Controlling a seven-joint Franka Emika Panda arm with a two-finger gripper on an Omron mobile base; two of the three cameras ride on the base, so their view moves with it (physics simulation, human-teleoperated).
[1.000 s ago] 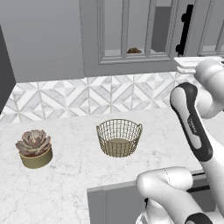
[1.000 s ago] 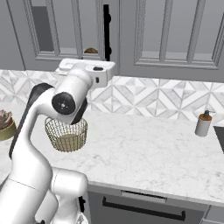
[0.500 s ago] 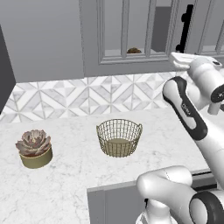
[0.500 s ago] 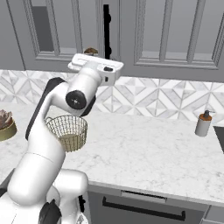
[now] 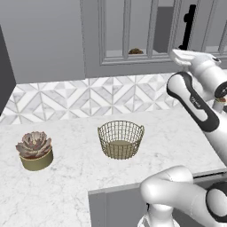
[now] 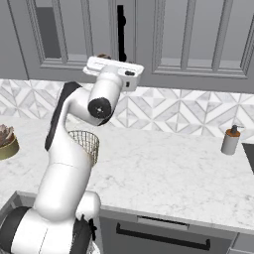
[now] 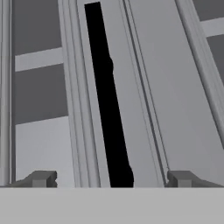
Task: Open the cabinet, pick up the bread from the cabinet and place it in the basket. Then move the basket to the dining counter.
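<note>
I see a white marble table (image 5: 66, 186) with grey veining running under grey wall cabinets. Behind it, a backsplash (image 6: 188, 111) of grey and white triangular tiles. A pinkish succulent (image 5: 34, 150) in a tan pot sits at the left; a small soap dispenser (image 6: 230, 141) stands far right.

White marble table (image 5: 66, 186) with grey veining, set against a tiled backsplash. On it, from left to right: a pinkish succulent (image 5: 34, 150) in a tan pot, an empty golden wire basket (image 5: 120, 139) well apart from the plant, and a small soap dispenser (image 6: 230, 141) near the far right. Above, the cabinet shelf (image 5: 119, 54) carries the brown bread (image 5: 135, 51) behind the glass door.
</note>
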